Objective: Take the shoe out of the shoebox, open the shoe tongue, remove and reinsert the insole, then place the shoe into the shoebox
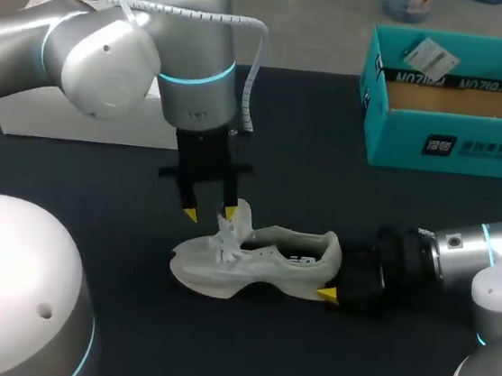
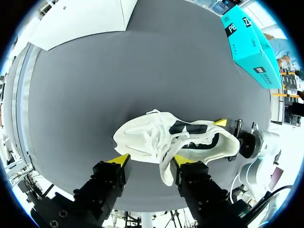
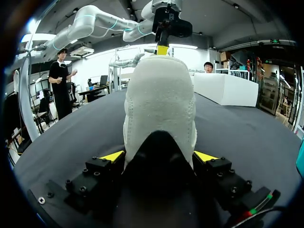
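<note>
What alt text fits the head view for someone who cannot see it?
A white shoe stands upright on the black table, outside the open teal shoebox at the far right. The right gripper clamps its heel, and the left gripper hangs open over the laces, beside the raised tongue.

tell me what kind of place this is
Most likely a robotics lab workbench. My left arm and right arm hang over a dark table, the right pincer is shut on a white shoe, and an open teal shoebox stands nearby.
</note>
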Controlling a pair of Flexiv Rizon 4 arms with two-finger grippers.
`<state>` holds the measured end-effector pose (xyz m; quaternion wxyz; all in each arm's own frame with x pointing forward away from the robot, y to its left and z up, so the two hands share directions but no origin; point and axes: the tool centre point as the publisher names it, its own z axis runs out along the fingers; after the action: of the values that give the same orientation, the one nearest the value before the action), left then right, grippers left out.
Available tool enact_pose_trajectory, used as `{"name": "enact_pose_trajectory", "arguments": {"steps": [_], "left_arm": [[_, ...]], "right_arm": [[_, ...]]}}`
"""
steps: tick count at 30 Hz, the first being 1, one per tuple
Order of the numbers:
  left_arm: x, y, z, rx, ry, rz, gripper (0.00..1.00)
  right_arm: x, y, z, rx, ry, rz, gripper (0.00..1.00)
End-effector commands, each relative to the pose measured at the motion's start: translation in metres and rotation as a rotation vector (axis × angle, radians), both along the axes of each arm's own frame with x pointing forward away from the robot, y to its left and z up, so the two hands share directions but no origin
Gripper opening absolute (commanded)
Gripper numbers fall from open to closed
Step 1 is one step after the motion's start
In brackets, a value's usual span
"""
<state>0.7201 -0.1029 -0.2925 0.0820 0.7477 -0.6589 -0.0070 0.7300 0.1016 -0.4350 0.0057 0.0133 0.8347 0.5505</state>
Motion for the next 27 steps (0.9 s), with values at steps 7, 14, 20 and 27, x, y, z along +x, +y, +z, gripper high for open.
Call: {"name": "enact_pose_trajectory", "arguments": {"steps": [7,14,20,27], "left_arm": [[0.02,0.015,0.035,-0.026,-0.068,-0.069,1.0],[0.038,0.025,0.059,-0.022,-0.119,-0.136,1.0],[0.043,0.032,0.071,-0.02,-0.113,-0.183,1.0],[0.039,0.035,0.071,-0.025,-0.101,-0.208,1.0]], "right_arm": [[0.0,0.002,-0.007,-0.003,0.0,-0.002,0.0],[0.0,0.002,-0.007,-0.003,0.0,-0.002,0.0],[0.0,0.002,-0.007,-0.003,0.0,-0.002,0.0],[0.0,0.002,-0.007,-0.003,0.0,-0.002,0.0]]}}
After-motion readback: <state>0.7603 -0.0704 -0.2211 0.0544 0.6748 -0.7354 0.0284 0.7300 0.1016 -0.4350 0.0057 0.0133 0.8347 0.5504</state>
